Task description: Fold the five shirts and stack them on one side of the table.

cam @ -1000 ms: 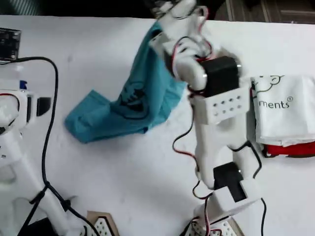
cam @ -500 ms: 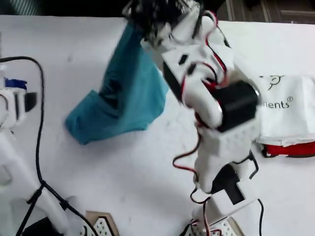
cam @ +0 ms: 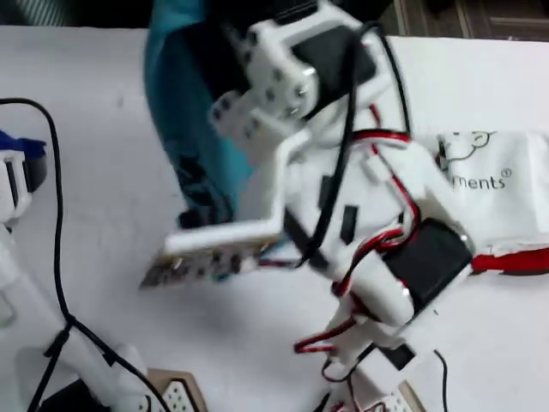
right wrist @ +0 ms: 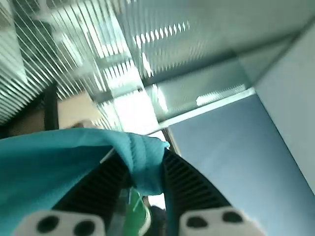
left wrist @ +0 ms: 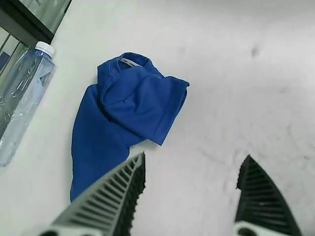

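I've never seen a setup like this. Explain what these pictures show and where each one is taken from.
These are two small robot arms at a white table, each ending in a two-fingered gripper. One picture looks down from a fixed camera above; the other two come from cameras on the arms' wrists. From above, the right arm holds up a hanging teal shirt. Its wrist camera shows the right gripper shut on that cloth, pointing toward the ceiling. The left gripper is open and empty, near a crumpled blue shirt and a water bottle. At the table's edge a folded white shirt lies on a red shirt.
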